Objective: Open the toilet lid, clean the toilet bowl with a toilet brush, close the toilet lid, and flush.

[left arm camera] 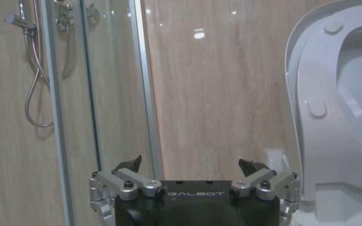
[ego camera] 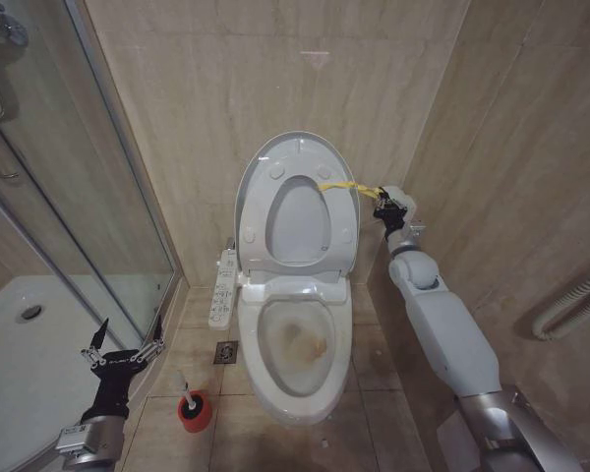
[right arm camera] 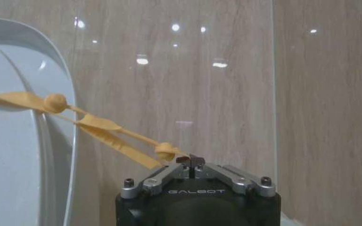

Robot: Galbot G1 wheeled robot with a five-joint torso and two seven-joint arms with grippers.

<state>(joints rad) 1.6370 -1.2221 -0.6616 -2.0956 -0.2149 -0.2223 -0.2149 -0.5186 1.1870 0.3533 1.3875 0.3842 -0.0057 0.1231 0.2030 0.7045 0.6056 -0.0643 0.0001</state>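
The toilet lid [ego camera: 261,167] stands upright against the back wall, with the seat ring [ego camera: 297,221] raised flat against it. A yellow strap [ego camera: 342,185] runs from the ring's right edge out to the right hand [ego camera: 385,205], which is up beside the lid's right rim. In the right wrist view that hand [right arm camera: 192,162] has its fingers pinched together on the knotted end of the strap [right arm camera: 105,132], and the strap looks taut between hand and ring.

Below, the toilet bowl [ego camera: 297,344] lies uncovered, with brownish-yellow stain on its inner surface. On the floor tiles just left of the bowl sits a small red holder cup [ego camera: 194,413] with the toilet brush [ego camera: 186,387] standing in it, white handle tilted up.

The left hand [ego camera: 126,346] hangs low on the left, near the shower glass [ego camera: 69,197], fingers spread wide and gripping nothing. The brush is just to its right and slightly lower, apart from it. From the left wrist view the spread fingers [left arm camera: 127,165] face the wall, with the lid's edge [left arm camera: 294,94] off to one side; how near is hard to judge.
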